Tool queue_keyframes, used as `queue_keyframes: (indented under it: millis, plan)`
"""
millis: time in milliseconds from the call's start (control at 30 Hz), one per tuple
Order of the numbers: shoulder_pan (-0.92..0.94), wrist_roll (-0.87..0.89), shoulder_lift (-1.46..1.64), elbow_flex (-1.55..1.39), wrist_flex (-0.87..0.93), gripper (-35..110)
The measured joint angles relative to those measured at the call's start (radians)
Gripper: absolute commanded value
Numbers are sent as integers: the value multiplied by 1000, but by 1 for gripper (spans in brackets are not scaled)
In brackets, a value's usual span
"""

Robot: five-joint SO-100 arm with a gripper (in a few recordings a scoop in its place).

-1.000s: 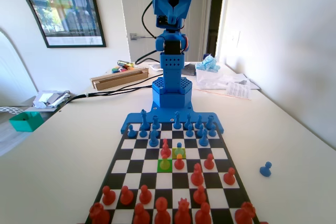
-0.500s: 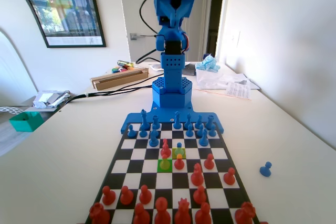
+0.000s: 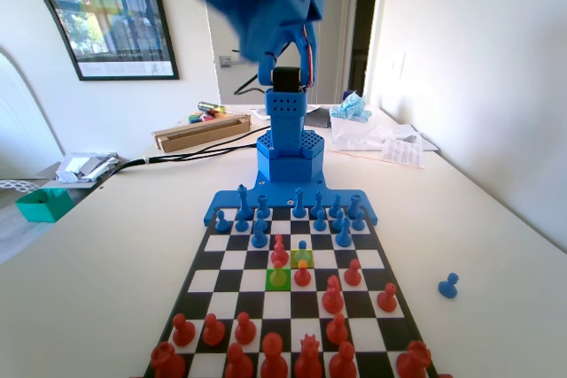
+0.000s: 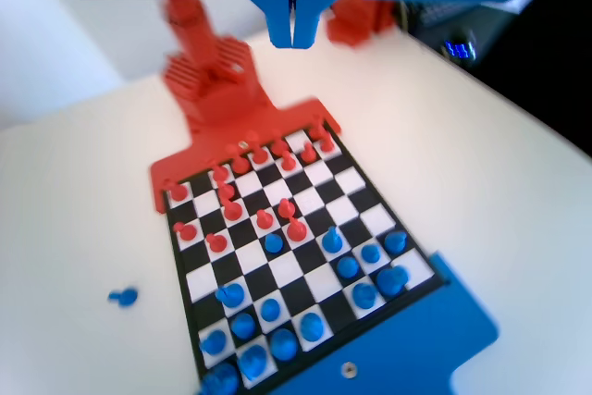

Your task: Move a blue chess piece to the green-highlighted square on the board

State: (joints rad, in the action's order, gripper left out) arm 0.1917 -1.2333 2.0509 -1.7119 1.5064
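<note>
A blue chess piece (image 3: 302, 246) was seen on the yellow-green square (image 3: 302, 258) of the board (image 3: 221, 258), diagonally beside the green-highlighted square (image 3: 278, 279) (occupied by a red pawn (image 3: 278, 274)). Another blue pawn (image 3: 449, 286) lay on the tabletop (image 3: 115, 272).

i see the blue chess piece (image 3: 302, 246) on the board (image 3: 372, 258) one square behind and right of the green-highlighted square (image 3: 278, 280) in the fixed view, where a pawn (image 3: 278, 274) stands; another pawn (image 3: 448, 286) lies off the board's right.
</note>
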Motion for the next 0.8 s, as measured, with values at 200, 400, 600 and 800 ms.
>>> queue_keyframes:
  millis: [200,400,600,800]
  plan:
    - [54,178,-290,84,-64,1]
    - [63,267,-499,135,-126,3]
    - [21,287,-626,143,-198,11]
    - [15,265,-660,98,-308,15]
